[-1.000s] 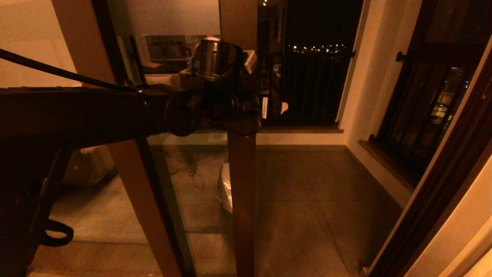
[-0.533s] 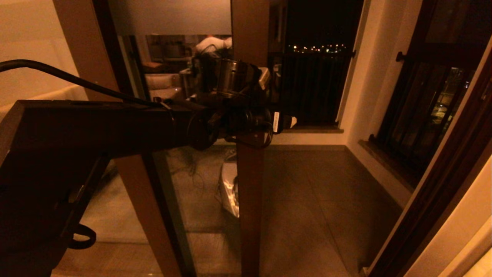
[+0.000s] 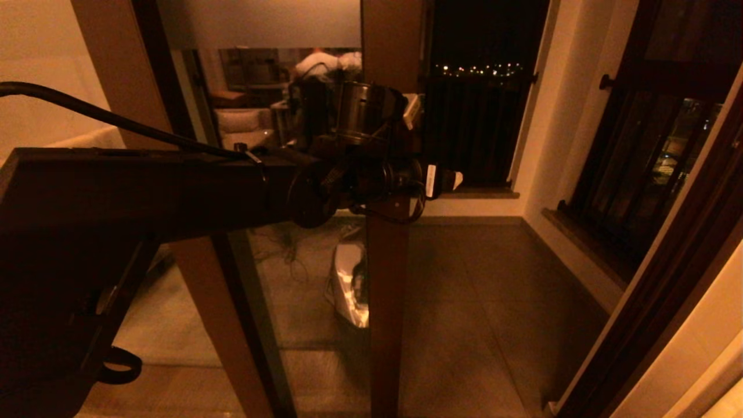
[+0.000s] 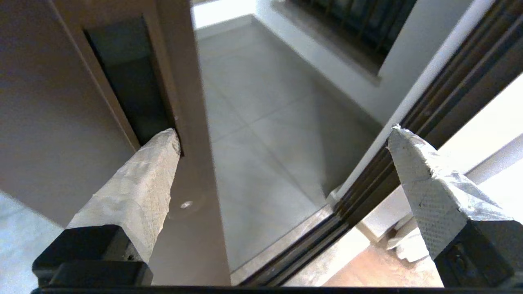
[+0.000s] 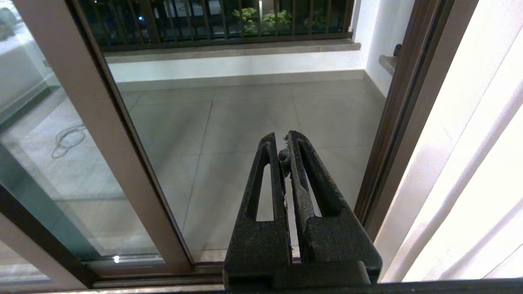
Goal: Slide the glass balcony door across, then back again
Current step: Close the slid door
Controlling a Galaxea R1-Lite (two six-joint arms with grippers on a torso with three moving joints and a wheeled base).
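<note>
Standing upright ahead of the robot, the door [image 3: 388,290] is engaged at its handle slot [image 4: 130,85] by one spread finger [image 4: 139,192] of the left gripper [image 4: 282,134], travel lying sideways; right gripper [image 5: 284,153], closed, is parked.

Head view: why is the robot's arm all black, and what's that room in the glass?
Head view: dim light makes the left arm a silhouette; the glass balcony door mirrors a lit room. Left wrist view: brighter; the open left hand has one finger at the handle slot, a glint beside it. Right wrist view: the wall glares white beside the shut right hand.
</note>
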